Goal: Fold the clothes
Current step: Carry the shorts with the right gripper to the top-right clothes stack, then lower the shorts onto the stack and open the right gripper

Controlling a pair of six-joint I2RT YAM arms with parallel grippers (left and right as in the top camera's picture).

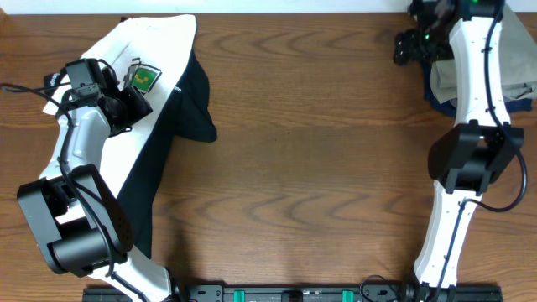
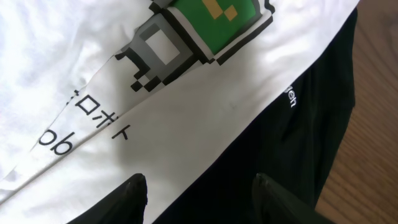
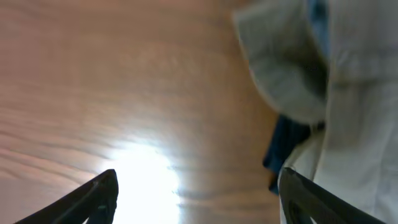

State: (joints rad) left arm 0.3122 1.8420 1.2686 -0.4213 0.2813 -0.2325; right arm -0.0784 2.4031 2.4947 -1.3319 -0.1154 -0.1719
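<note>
A white T-shirt (image 1: 143,126) with a green pixel print (image 1: 144,80) lies at the table's left, over a black garment (image 1: 191,101). My left gripper (image 1: 134,101) hovers open just above the shirt's right edge; in the left wrist view its fingers (image 2: 199,193) straddle the seam where white cloth (image 2: 186,118) meets black cloth (image 2: 298,149). My right gripper (image 1: 409,46) is open and empty over bare wood at the far right, beside a pile of pale and blue clothes (image 1: 513,59). In the right wrist view the gripper (image 3: 196,196) shows with the pile (image 3: 336,74) at the right.
The wooden table (image 1: 319,168) spreads between the two arms. A black rail (image 1: 294,294) runs along the front edge. The pile of clothes sits in the far right corner under the right arm.
</note>
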